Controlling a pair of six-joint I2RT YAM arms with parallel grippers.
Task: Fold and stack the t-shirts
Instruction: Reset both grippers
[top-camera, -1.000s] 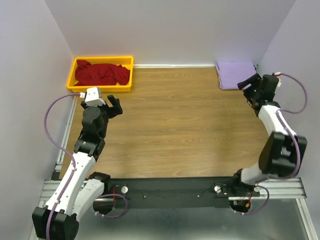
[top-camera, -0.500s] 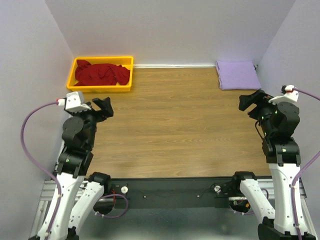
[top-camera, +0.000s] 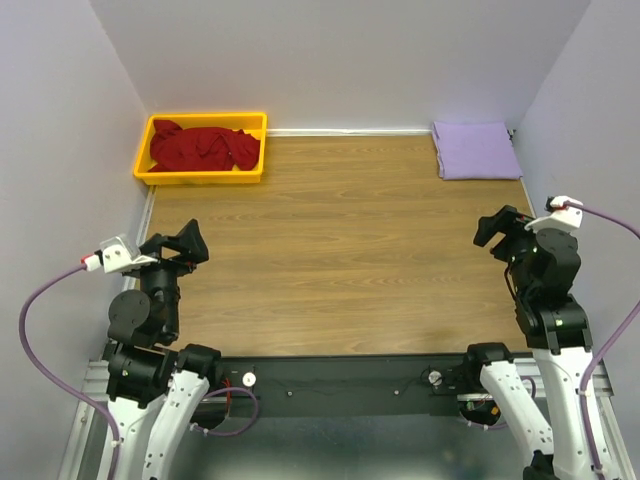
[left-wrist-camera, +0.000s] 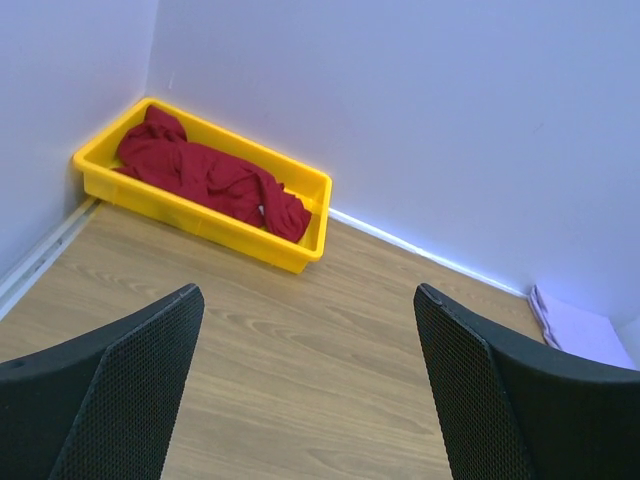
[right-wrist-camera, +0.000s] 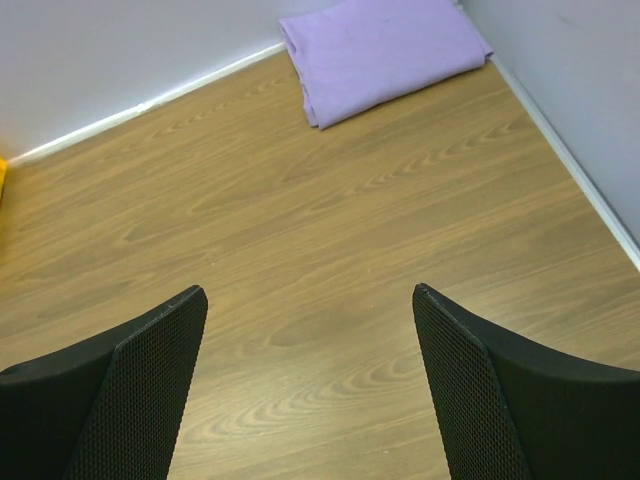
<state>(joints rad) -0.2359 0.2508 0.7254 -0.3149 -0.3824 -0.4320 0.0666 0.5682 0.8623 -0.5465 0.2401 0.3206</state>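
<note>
Lying crumpled in the yellow bin (top-camera: 200, 178) at the worktop's far left corner is the dark red t-shirt (top-camera: 200, 148). The left gripper (top-camera: 190, 243) and right gripper (top-camera: 497, 228) are hovering spread open, empty. The lavender t-shirt (top-camera: 476, 150) is sitting folded flat in the far right corner.

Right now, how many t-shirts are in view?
2. The lavender t-shirt lies folded at the far right corner; the dark red t-shirt is crumpled in the yellow bin, far left. Others may hide beneath.
</note>
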